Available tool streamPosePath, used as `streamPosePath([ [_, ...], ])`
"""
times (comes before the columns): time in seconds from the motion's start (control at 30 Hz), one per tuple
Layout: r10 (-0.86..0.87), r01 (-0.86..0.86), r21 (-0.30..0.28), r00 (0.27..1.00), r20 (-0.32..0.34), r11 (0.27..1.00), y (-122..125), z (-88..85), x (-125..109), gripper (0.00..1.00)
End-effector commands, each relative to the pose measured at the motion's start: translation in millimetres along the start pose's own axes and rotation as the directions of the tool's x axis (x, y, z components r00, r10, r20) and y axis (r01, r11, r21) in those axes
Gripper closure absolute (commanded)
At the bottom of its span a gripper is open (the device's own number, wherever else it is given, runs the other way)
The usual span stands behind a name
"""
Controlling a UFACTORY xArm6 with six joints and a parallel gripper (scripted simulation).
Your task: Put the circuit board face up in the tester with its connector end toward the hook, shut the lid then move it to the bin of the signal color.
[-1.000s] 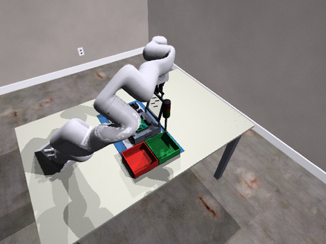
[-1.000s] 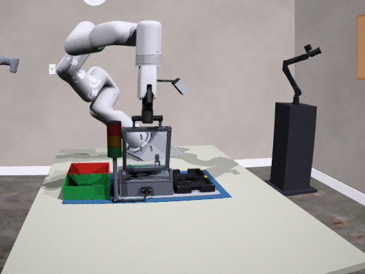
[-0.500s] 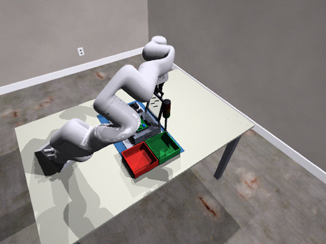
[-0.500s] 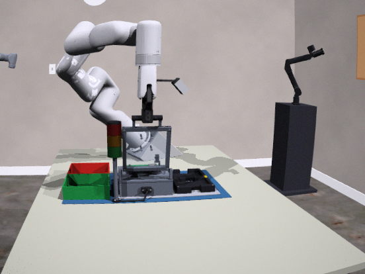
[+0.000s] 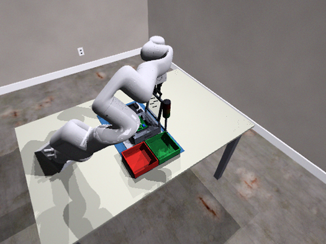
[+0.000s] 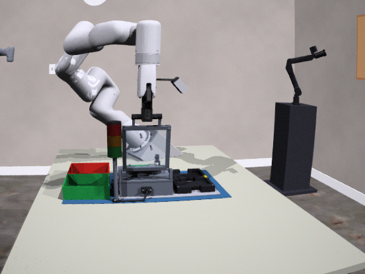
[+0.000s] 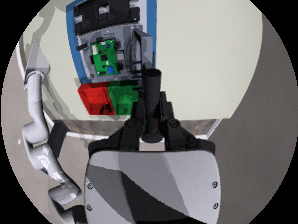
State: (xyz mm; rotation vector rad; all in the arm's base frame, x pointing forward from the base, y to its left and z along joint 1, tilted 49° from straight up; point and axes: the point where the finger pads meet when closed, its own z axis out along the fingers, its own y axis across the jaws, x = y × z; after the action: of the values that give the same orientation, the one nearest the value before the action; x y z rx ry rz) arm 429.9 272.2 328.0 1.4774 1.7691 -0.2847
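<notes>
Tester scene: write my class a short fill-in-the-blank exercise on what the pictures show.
1. The pincer is shut on the lid's ____.
2. The tester's lid stands ____.
3. The green circuit board lies in the ____.
4. Beside the green bin stands a ____ bin.

Missing words: handle; open; tester; red

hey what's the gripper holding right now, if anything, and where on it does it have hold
The gripper is shut on the handle of the tester's lid, gripping the bar near its middle. The lid stands upright and open.
</notes>
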Motion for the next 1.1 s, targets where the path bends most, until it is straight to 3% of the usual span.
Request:
streamPosePath([
  [0.0, 0.001, -0.001, -0.002, 1.0, -0.002, 1.0, -6, -2.2, 0, 1.0],
  [1.07, 0.001, -0.001, -0.002, 1.0, -0.002, 1.0, -66, -1.0, 0, 1.0],
])
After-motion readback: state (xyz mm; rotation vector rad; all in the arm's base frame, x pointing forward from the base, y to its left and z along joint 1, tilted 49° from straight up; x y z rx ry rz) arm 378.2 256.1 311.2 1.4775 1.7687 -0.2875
